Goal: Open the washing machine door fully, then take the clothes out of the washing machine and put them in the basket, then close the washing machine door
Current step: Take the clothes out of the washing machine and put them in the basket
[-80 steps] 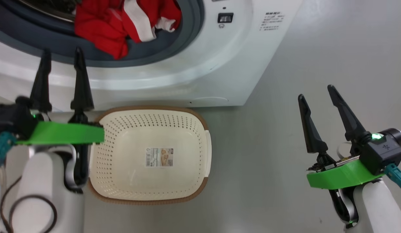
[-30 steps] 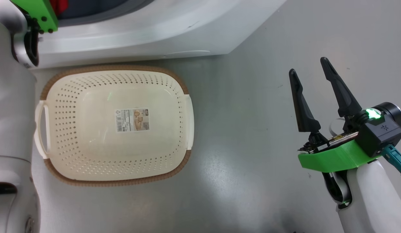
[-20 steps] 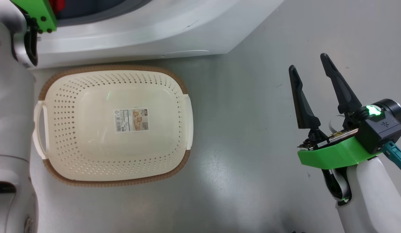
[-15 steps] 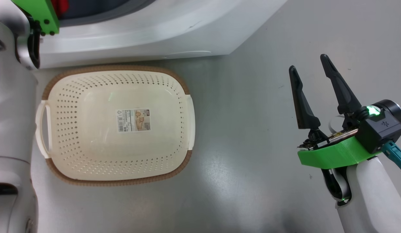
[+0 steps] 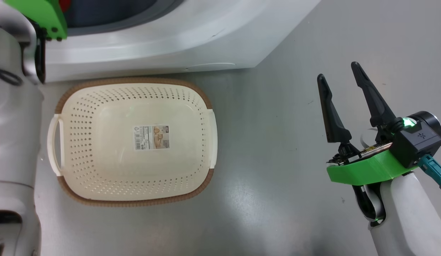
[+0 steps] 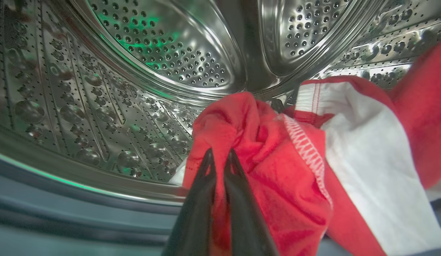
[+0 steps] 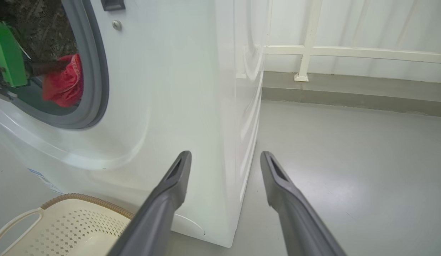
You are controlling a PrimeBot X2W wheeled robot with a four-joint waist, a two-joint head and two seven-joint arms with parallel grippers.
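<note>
Grey floor (image 5: pixel 277 160) is filling the head view, and the whole picture is sitting slightly lower and further right than half a second ago, so you are watching a camera shift. The basket (image 5: pixel 135 81) is lying centre left, just below the washing machine (image 5: pixel 170 46), open side up, long axis running left to right. Your left gripper (image 6: pixel 219 154), outside the drum (image 6: pixel 170 46) earlier, is pinching a red fold of the clothes (image 6: pixel 277 170) at the drum's lip. Your right gripper (image 5: pixel 337 69) is hanging spread at right.
</note>
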